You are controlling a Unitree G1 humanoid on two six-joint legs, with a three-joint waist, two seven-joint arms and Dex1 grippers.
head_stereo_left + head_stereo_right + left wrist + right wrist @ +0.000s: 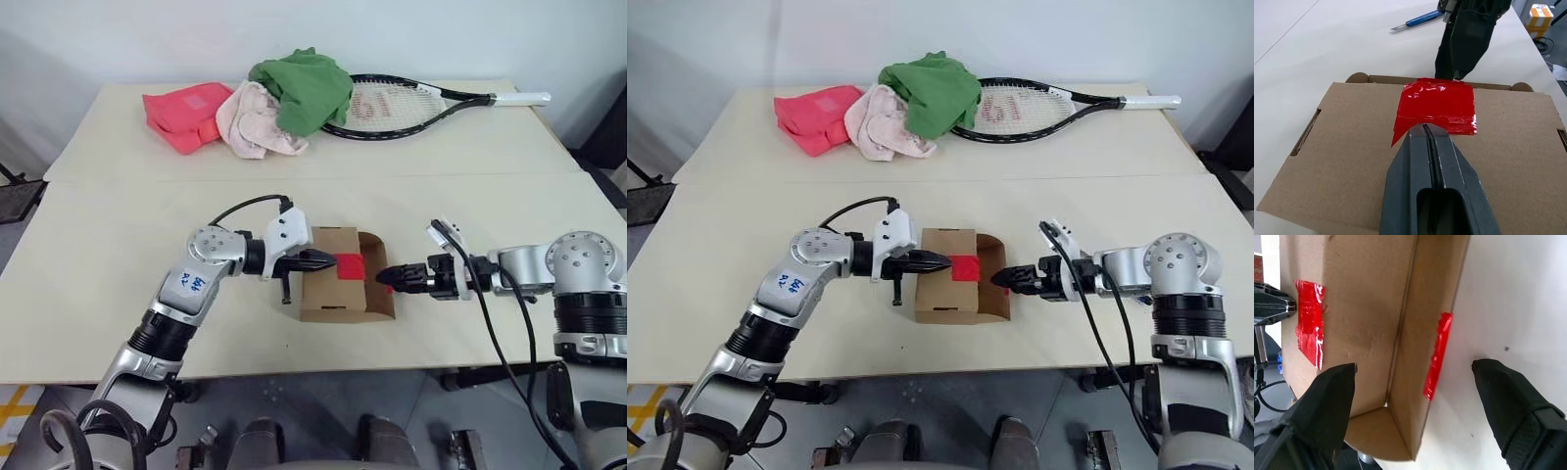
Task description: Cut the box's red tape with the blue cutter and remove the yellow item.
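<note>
A: Where is the box?
B: One cardboard box sits mid-worktop, its red tape split across the raised flap.
A: The pincers?
B: The left pincer is clenched, tip on the tape; the right pincer is released at the flap. One blue cutter lies apart.
A: Beyond?
B: Pale twin-slab worktop, white wall; three cloths: red, pink, green, and one tennis racket.
</note>
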